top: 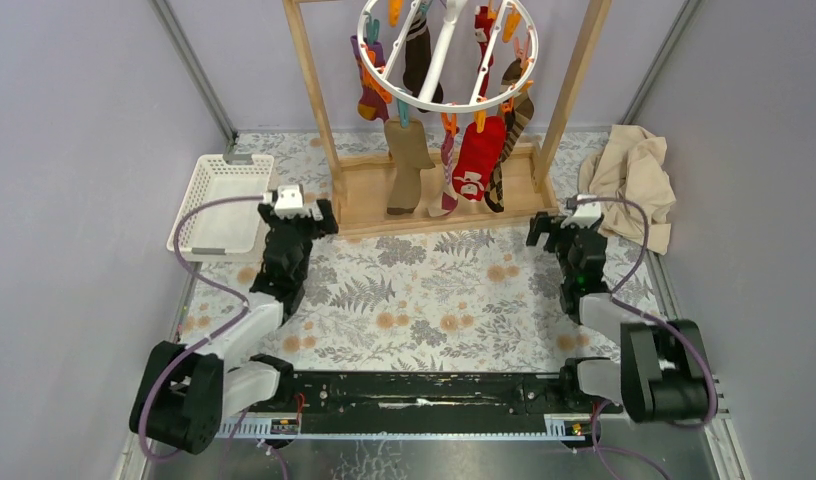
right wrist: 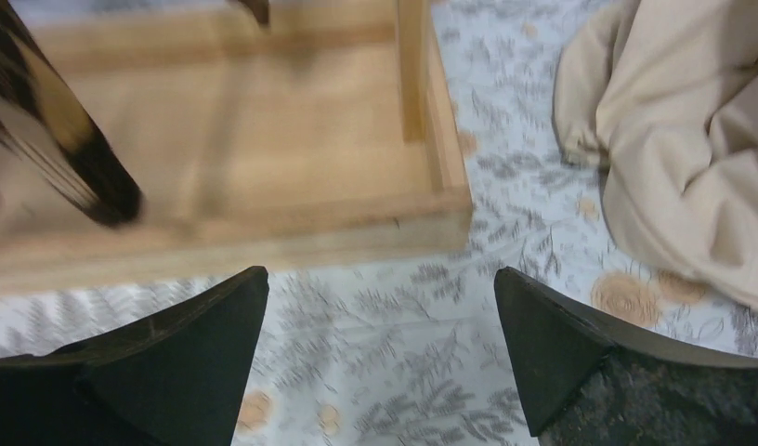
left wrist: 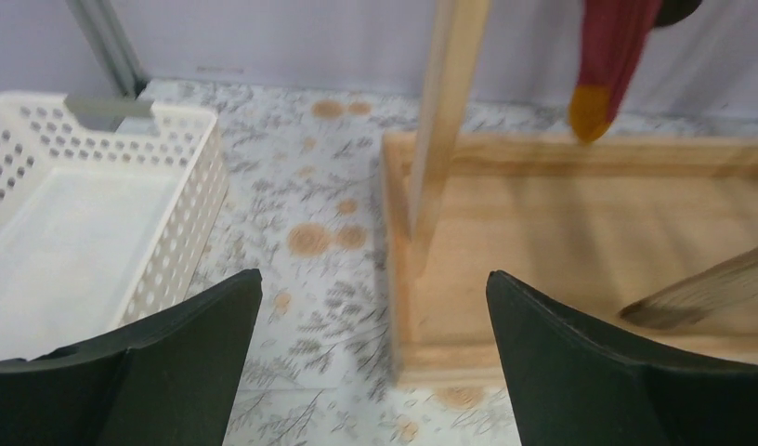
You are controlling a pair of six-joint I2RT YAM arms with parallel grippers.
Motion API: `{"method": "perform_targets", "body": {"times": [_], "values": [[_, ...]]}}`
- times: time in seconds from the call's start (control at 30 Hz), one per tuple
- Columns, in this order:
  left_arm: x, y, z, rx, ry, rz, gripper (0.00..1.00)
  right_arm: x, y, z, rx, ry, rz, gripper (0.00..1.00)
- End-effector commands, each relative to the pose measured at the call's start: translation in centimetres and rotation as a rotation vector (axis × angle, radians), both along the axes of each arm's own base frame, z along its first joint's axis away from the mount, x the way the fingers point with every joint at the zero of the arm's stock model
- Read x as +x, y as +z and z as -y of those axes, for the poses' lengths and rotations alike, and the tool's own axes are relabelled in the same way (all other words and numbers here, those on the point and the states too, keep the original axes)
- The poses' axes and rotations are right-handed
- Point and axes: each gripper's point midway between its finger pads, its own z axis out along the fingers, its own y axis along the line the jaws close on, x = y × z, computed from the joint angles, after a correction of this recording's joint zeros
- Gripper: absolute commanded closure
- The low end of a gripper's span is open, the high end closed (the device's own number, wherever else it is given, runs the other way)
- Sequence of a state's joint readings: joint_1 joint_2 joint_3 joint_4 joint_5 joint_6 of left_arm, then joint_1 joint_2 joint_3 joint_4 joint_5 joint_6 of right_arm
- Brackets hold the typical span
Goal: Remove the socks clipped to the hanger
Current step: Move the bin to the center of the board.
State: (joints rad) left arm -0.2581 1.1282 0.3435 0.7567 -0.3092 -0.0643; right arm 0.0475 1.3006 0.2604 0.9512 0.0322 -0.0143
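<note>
- The hanger (top: 439,48) hangs inside the wooden rack (top: 314,95) at the far middle of the table. Its top and hook are cut off by the upper edge of the overhead view.
- The socks (top: 420,60) hang from clips around the ring. Those at the back overlap, so the count cannot be settled.
- At the front, a red sock (top: 479,150) and a tan sock (top: 408,160) reach down towards the rack's base.
- Both wrist pictures are blurred, and sock patterns there are hard to read.
- Left gripper (left wrist: 373,279): fingers spread wide, nothing between them, held well above the table near the rack's left front corner.
- Right gripper (right wrist: 382,271): fingers likewise spread wide and holding nothing, near the rack's right front corner.
- Only the left wrist view shows a yellow-tipped sock (left wrist: 594,107) hanging above the base. It also shows the perforated wall of the white basket (left wrist: 176,232) to the left.
- Only the right wrist view shows a dark-tipped striped sock (right wrist: 69,158) over the base. The folds of a beige cloth (right wrist: 691,139) lie to the right, near the rack.
- Surface: a floral sheet (top: 434,290) with grey ferns and orange blooms.
- Room: pale lilac walls (top: 74,150) and metal corner posts (top: 194,65). A black rail (top: 424,392) at the near edge carries both arm bases.
</note>
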Motion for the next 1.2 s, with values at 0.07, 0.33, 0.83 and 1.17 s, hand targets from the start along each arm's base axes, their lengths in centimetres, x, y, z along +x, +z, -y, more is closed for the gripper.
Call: {"method": "perform_targets", "body": {"times": [0.07, 0.33, 0.83, 1.17], "values": [[0.8, 9.2, 3.0, -0.082, 0.051, -0.102, 0.01, 1.0, 9.1, -1.7, 0.301, -0.039, -0.051, 0.0], [-4.1, 17.0, 6.5, -0.278, -0.127, -0.068, 0.02, -2.5, 11.0, -3.4, 0.548, -0.067, -0.174, 0.0], [-3.2, 11.5, -1.1, -0.362, 0.285, -0.117, 0.02, -9.5, 8.4, -10.3, 0.677, 0.269, -0.368, 0.0], [4.2, 2.3, -8.9, -0.255, 0.527, -0.435, 0.06, -10.7, 10.0, -11.8, 0.618, 0.365, -0.391, 0.0]]}}
